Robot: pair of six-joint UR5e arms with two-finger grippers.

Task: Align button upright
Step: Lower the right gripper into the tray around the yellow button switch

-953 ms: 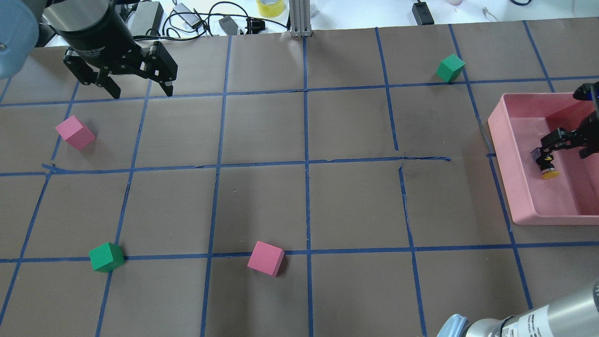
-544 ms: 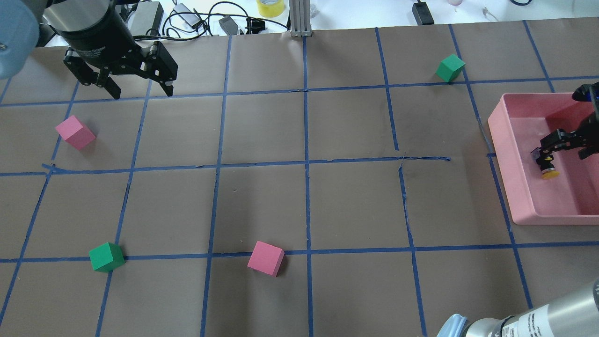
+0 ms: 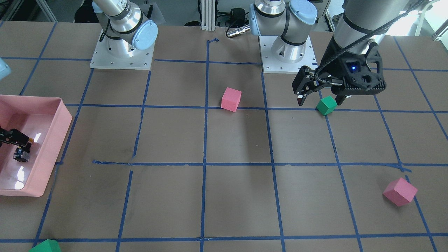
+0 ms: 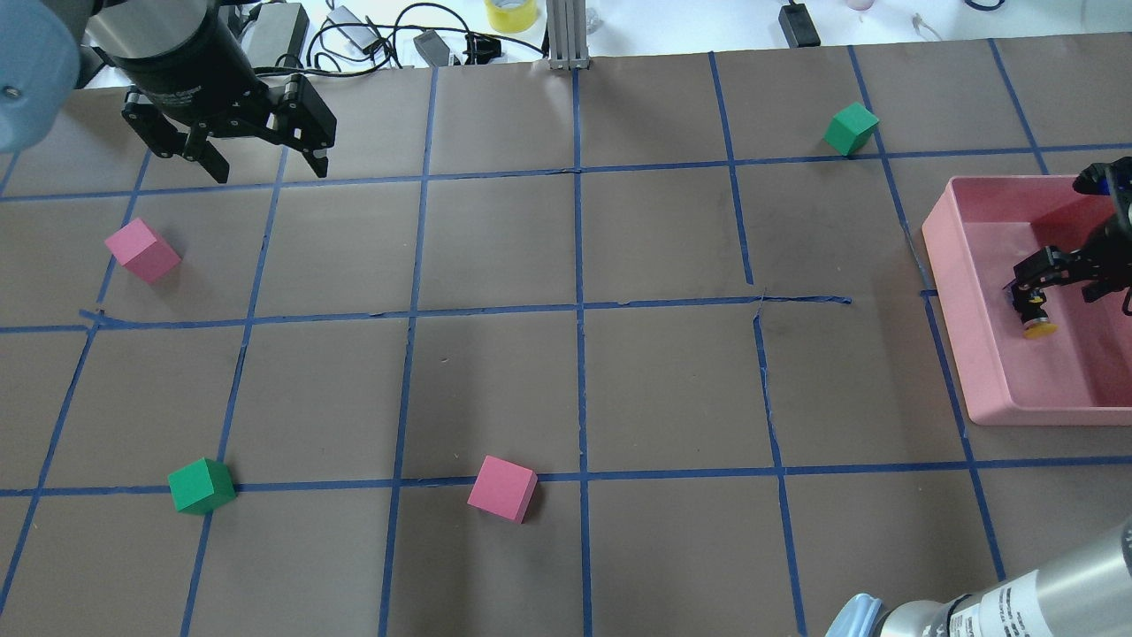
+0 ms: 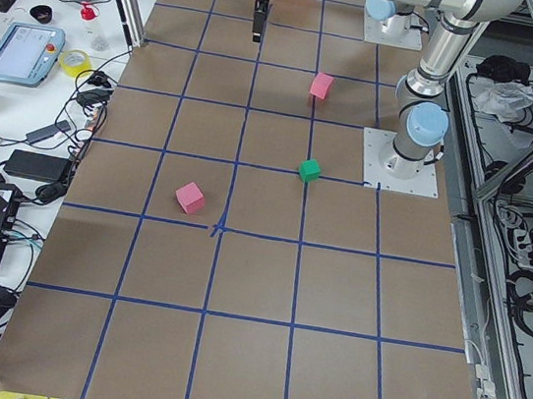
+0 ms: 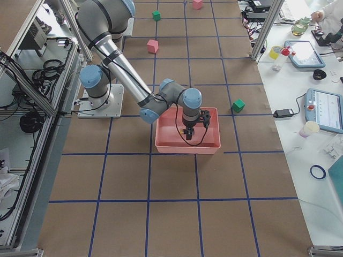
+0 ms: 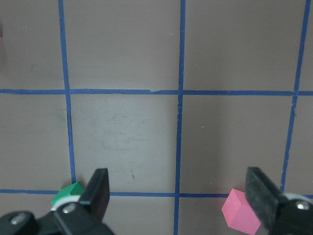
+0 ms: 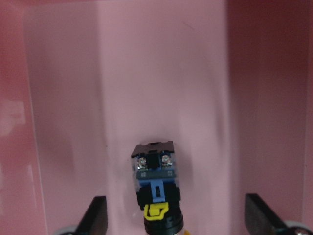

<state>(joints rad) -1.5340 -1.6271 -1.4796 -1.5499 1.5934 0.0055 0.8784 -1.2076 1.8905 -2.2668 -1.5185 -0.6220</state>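
Note:
The button lies on its side in the pink tray, yellow cap toward the robot. In the right wrist view the button shows its black and blue body with the terminals up. My right gripper is open, its fingers wide apart on either side of the button without touching it; it also shows in the overhead view. In the front-facing view the button's black body shows in the tray. My left gripper is open and empty, hovering over the far left of the table.
Two pink cubes and two green cubes lie scattered on the brown, blue-taped table. Cables and boxes lie beyond the far edge. The tray walls enclose my right gripper.
My right gripper has shifted slightly inside the tray, staying open. The button has not moved. The left gripper has barely moved.

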